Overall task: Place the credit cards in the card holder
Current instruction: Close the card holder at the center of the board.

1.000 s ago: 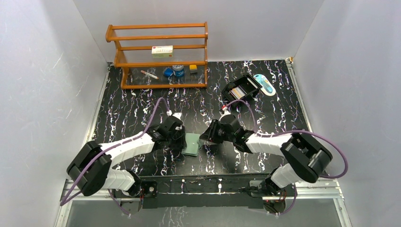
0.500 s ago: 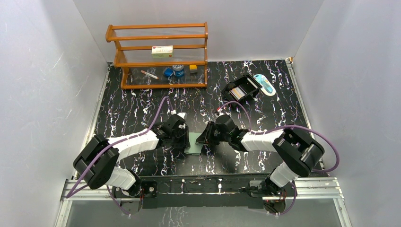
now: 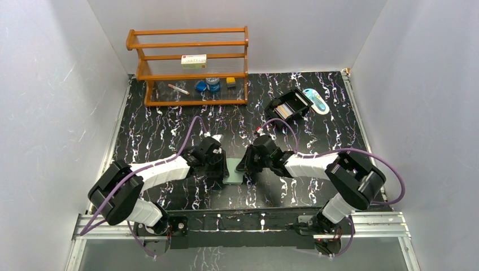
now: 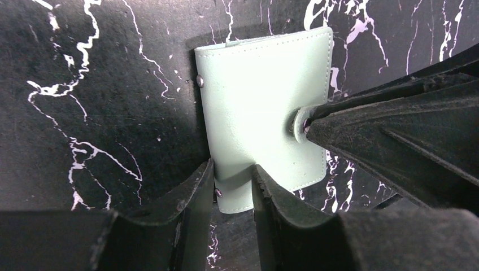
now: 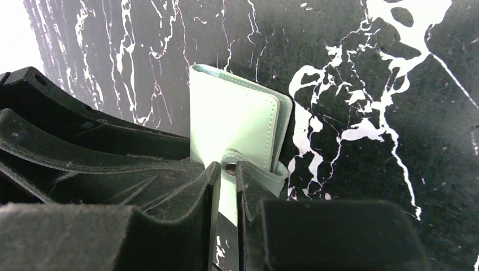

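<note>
The card holder [image 3: 233, 171] is a pale teal wallet lying folded shut on the black marbled table between both arms. In the left wrist view my left gripper [image 4: 233, 179] is part open around the near edge of the card holder [image 4: 260, 96], which lies between the fingers. In the right wrist view my right gripper [image 5: 228, 169] is shut on the snap-button tab of the card holder [image 5: 229, 121]. The right fingers [image 4: 361, 130] also reach the tab in the left wrist view. The credit cards seem to stand in the black box [image 3: 290, 105], too small to tell.
A wooden shelf [image 3: 192, 65] at the back left holds a small box, a pen and small items. A blue-and-white object [image 3: 316, 100] lies beside the black box at the back right. White walls close in the table on three sides.
The right gripper has closed on the card holder, and both grippers have shifted slightly away from the arm bases. The holder has barely moved.
</note>
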`<state>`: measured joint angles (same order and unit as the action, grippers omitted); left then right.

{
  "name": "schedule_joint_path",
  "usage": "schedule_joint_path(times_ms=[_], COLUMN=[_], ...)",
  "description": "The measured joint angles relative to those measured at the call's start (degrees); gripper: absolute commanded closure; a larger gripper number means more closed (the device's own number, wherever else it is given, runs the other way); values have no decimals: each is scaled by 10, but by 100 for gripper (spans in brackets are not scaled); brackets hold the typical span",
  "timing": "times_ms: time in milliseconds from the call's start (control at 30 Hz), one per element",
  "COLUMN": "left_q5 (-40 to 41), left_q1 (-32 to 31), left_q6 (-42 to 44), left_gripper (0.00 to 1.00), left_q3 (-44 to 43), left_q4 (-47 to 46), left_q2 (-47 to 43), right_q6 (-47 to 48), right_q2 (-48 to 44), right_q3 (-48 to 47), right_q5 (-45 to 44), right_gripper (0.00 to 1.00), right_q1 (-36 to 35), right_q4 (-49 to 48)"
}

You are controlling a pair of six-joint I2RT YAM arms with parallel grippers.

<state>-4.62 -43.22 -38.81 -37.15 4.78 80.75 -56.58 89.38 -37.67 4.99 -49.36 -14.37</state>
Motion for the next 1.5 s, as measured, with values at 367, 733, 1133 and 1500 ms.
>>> schedule_joint_path(times_ms=[367, 733, 1133, 1500], left_q5=[-23, -23, -23, -23], left_q1=[0, 0, 0, 1], left_q6=[-14, -17, -15, -32], left_gripper=[73, 73, 73, 66], left_q3=[4, 7, 7, 7], left_q4=[-11, -16, -16, -11], left_q2=[4, 5, 5, -2], right_q6=[49, 92, 127, 159], right_q2=[19, 48, 56, 51], right_q3=[-53, -122, -165, -169], right_q5=[-48, -106, -171, -160], right_gripper=[87, 87, 81, 77], right_q1=[-15, -47, -84, -90], right_q4=[70, 150, 223, 249])
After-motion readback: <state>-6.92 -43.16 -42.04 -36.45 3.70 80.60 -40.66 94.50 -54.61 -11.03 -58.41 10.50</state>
